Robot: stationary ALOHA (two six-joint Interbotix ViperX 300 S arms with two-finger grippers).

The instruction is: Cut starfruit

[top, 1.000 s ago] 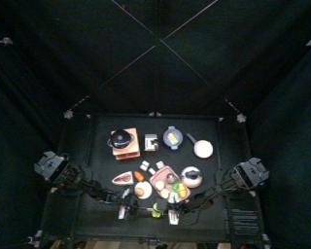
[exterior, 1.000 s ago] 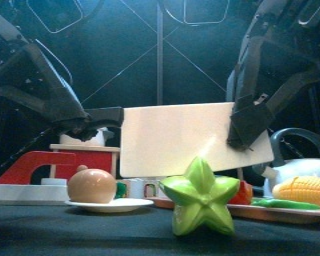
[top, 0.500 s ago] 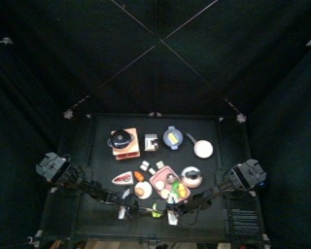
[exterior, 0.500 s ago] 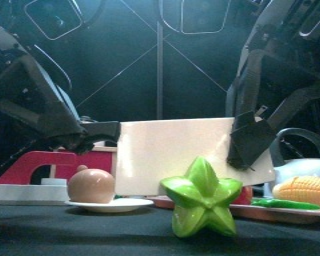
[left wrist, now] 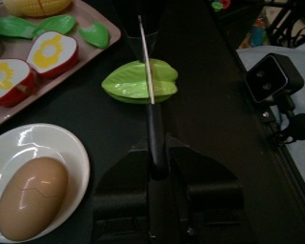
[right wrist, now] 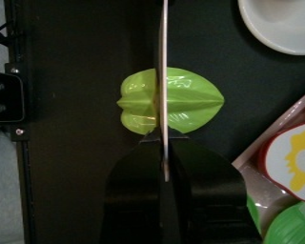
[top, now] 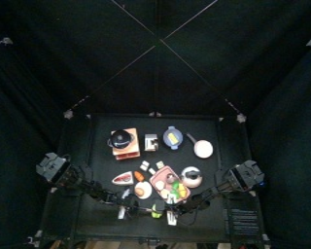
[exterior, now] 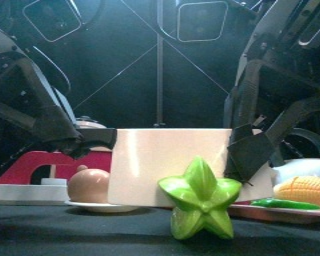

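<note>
The starfruit (exterior: pixel 199 198) is yellow-green and stands on its edge at the table's front edge. It also shows in both wrist views, as starfruit (left wrist: pixel 140 80) and starfruit (right wrist: pixel 181 100). A wide white blade (exterior: pixel 170 155) hangs level right behind and over it, held from both sides. My left gripper (left wrist: pixel 155 164) is shut on the blade's edge (left wrist: pixel 146 67), which runs across the fruit's middle. My right gripper (right wrist: pixel 166 157) is shut on the same blade (right wrist: pixel 164 57), also lined up over the fruit's middle.
An egg (left wrist: pixel 34 195) lies on a small white plate (left wrist: pixel 15 143) beside the fruit. A pink tray (left wrist: pixel 79 71) holds apple halves and green pieces. Corn (exterior: pixel 303 190) sits at the right. A small black camera (left wrist: pixel 276 76) stands at the table's edge.
The white blade has come down and levelled out, so its lower edge now sits lower behind the starfruit. Both arms sank with it. The starfruit has not moved.
</note>
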